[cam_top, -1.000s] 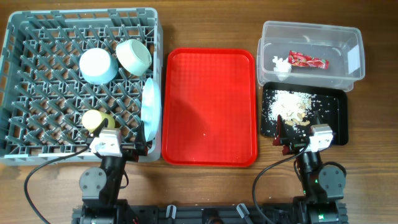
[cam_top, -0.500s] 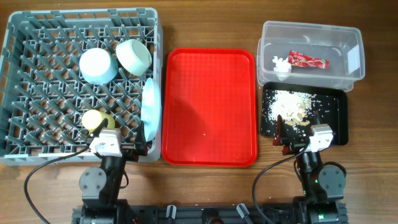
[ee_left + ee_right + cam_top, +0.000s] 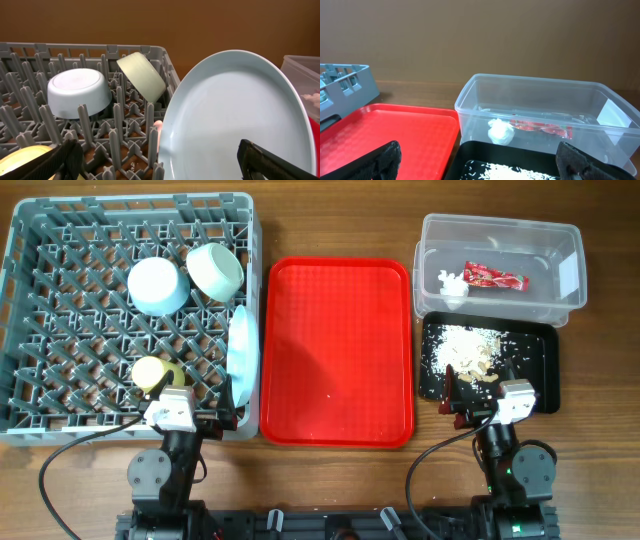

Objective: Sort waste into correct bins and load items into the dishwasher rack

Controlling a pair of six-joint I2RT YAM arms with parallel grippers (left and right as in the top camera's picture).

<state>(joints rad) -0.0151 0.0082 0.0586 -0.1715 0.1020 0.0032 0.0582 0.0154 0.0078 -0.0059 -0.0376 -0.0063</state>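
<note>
My left pincer [image 3: 157, 162] and right pincer [image 3: 479, 161] both gape, empty. Plate [image 3: 242, 355], blue bowl [image 3: 157, 285], green bowl [image 3: 216, 270] and yellow cup [image 3: 150, 372] sit in rack [image 3: 40, 240]. Wrapper [image 3: 493, 277] and tissue [image 3: 450, 283] lie in clear tub [image 3: 570, 240]; crumbs [image 3: 465, 348] in black tray [image 3: 545, 380] on counter [image 3: 600, 460].

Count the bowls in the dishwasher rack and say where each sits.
2. The pale blue bowl sits toward the back of the dishwasher rack. The pale green bowl leans tilted right beside it, nearer the back right corner. None seems hidden.
</note>
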